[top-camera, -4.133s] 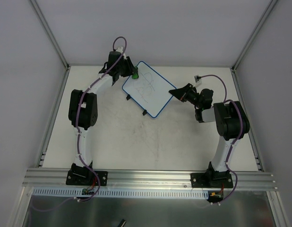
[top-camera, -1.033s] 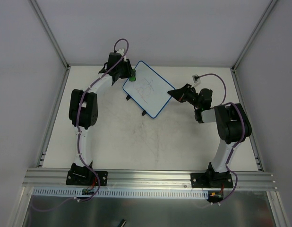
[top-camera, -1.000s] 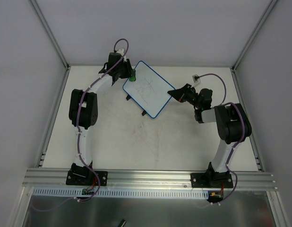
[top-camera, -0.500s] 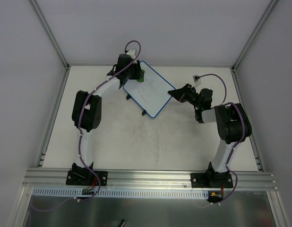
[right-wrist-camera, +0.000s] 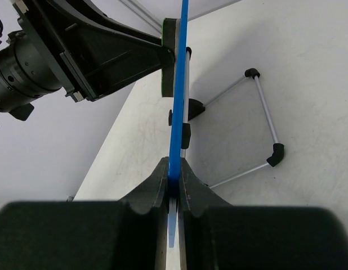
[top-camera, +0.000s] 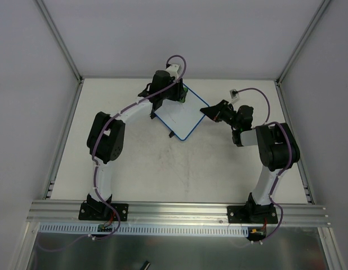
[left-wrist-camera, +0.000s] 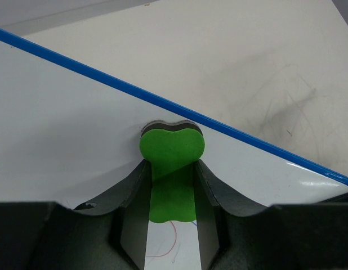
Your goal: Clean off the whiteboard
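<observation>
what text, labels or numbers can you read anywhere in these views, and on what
None: no word, label, brand or number can be read in any view.
whiteboard: only a faint red and blue pen squiggle next to the green eraser in the left wrist view; it does not read as letters or digits.

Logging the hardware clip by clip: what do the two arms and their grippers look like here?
Both match: white tubular links, bulky black joint housings, black base brackets. A thin purple cable runs along the left arm and the right arm, looping free near each wrist. The left gripper and right gripper have matte black, tapering fingers.
</observation>
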